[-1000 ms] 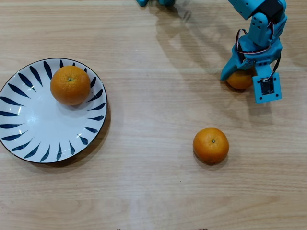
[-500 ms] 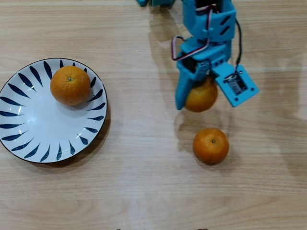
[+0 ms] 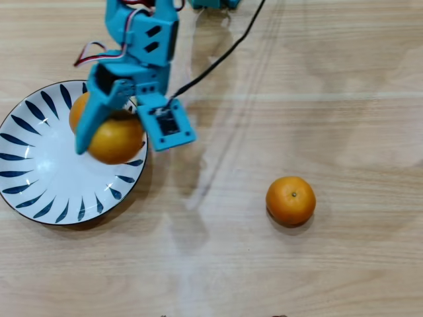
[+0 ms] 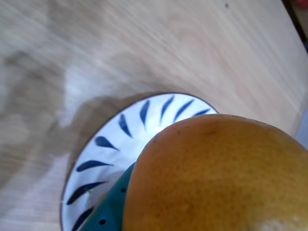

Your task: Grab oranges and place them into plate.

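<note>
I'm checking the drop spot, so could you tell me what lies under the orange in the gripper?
Under the held orange is the plate; another orange peeks out behind, mostly covered.

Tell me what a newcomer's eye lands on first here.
The blue gripper over the plate, shut on an orange that fills the lower right of the wrist view. Another orange peeks out behind it on the plate, and a third orange sits alone on the table at right.
</note>
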